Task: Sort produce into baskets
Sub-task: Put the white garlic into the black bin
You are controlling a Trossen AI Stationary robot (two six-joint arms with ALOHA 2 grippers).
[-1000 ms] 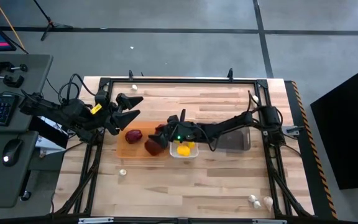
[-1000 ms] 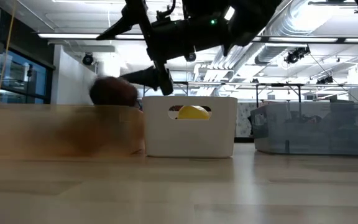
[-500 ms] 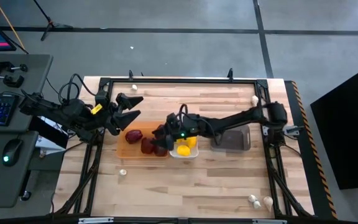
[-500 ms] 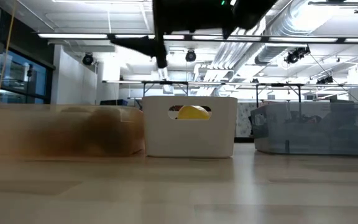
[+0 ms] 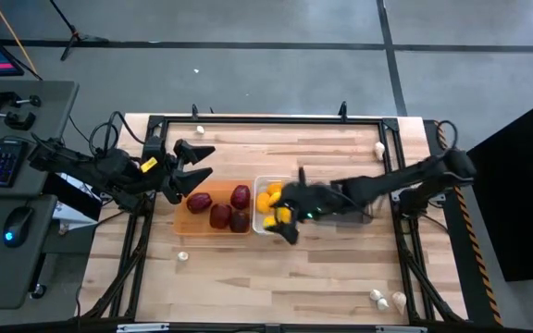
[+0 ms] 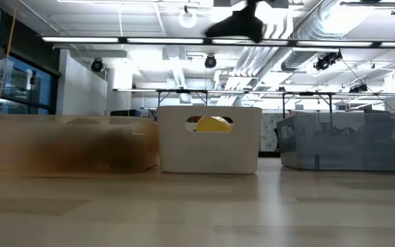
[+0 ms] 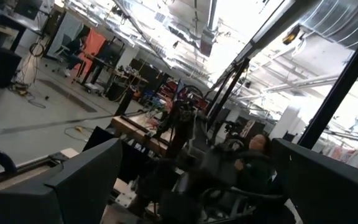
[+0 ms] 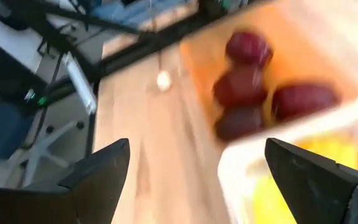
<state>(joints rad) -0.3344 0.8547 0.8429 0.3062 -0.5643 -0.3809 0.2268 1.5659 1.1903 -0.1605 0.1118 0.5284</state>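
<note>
The orange tray (image 5: pixel 181 215) holds several dark red pieces (image 5: pixel 220 215), which also show in the right wrist view (image 8: pixel 247 87). The white bin (image 5: pixel 261 228) beside it holds yellow lemon-like pieces (image 5: pixel 268 197). One of them shows through the bin's handle slot (image 6: pixel 213 124). The dark grey bin (image 5: pixel 350 217) is partly under my right arm. My right gripper (image 5: pixel 285 228) is open and empty above the white bin's near edge (image 8: pixel 197 186). My left gripper (image 5: pixel 198 163) is open and empty above the tray's far left corner.
White garlic-like bulbs lie loose on the table: one near the tray's near left corner (image 5: pixel 182 256), one at the far left (image 5: pixel 200 131), one at the far right (image 5: pixel 379 148), and three at the near right (image 5: pixel 387 299). Free table lies along the near side.
My right gripper held a dark red piece over the orange tray and let it go. The piece now lies in the tray with the others. The gripper has then risen and gone toward the table's right and near edge, over the white bin.
</note>
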